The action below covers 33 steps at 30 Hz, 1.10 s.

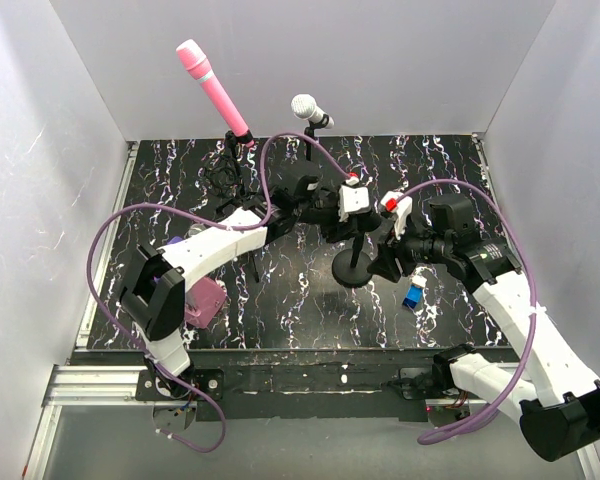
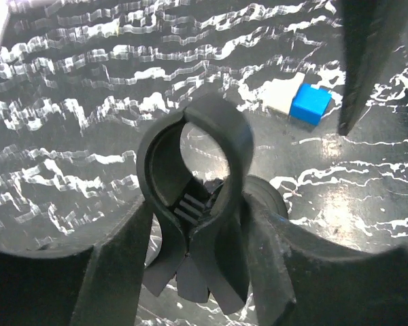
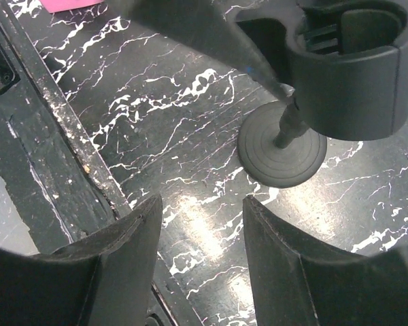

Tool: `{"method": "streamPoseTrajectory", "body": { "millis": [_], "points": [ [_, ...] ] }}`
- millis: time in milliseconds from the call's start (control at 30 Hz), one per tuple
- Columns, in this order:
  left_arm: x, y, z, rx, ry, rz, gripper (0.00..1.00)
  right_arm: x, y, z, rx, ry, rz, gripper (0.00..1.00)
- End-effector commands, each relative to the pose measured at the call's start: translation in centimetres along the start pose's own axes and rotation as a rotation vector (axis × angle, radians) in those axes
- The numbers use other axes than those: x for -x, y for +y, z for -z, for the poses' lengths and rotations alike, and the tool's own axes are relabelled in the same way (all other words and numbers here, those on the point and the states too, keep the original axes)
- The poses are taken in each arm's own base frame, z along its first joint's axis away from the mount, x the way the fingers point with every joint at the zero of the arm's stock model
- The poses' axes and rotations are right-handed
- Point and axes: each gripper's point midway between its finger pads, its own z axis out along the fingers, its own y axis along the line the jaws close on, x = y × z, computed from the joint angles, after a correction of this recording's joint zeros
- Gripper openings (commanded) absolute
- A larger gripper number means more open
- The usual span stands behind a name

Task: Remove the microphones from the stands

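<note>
A black stand with a round base [image 1: 355,268] stands mid-table. My left gripper [image 1: 358,212] is opening around the handles of its spring clip [image 2: 194,146]. The clip's ring is empty and the table shows through it. My right gripper [image 1: 388,255] is open and empty just right of the stand. In the right wrist view its fingers [image 3: 126,244] hang over bare table, with the stand base [image 3: 282,153] and clip [image 3: 347,61] ahead. A pink microphone [image 1: 215,90] and a white microphone [image 1: 308,108] sit on two other stands at the back.
A small blue and white block [image 1: 413,295] lies right of the stand base and also shows in the left wrist view [image 2: 309,103]. A pink-purple object [image 1: 206,300] lies under the left arm. White walls enclose three sides. Purple cables loop over both arms.
</note>
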Motion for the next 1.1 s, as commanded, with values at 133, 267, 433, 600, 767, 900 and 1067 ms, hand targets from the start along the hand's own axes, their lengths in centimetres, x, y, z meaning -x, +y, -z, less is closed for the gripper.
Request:
{"method": "streamPoseTrajectory", "body": {
  "millis": [133, 267, 433, 600, 767, 900, 1067],
  "points": [
    [-1.4, -0.1, 0.4, 0.056, 0.098, 0.147, 0.90, 0.1, -2.3, -1.0, -0.077, -0.021, 0.069, 0.58],
    [2.8, 1.2, 2.4, 0.092, 0.094, 0.188, 0.98, 0.6, -2.6, -2.4, -0.050, -0.112, 0.129, 0.59],
    [6.2, 2.2, 6.2, 0.144, 0.070, 0.097, 0.98, 0.8, -4.4, -4.4, -0.087, -0.145, 0.091, 0.60],
    [6.5, 2.8, 9.1, 0.206, 0.112, 0.064, 0.98, 2.4, -5.6, -5.9, -0.103, -0.241, 0.074, 0.57],
    [6.7, 3.4, 11.5, 0.279, 0.149, 0.064, 0.98, 3.1, -8.4, -7.1, -0.216, -0.333, 0.042, 0.52],
    [6.8, 4.3, 12.3, 0.319, 0.183, 0.055, 0.98, 3.0, -8.8, -7.9, -0.209, -0.366, 0.029, 0.46],
    [6.7, 5.9, 12.9, 0.375, 0.210, 0.054, 0.98, 3.0, -9.3, -8.6, -0.222, -0.422, 0.012, 0.25]
  ]
}}
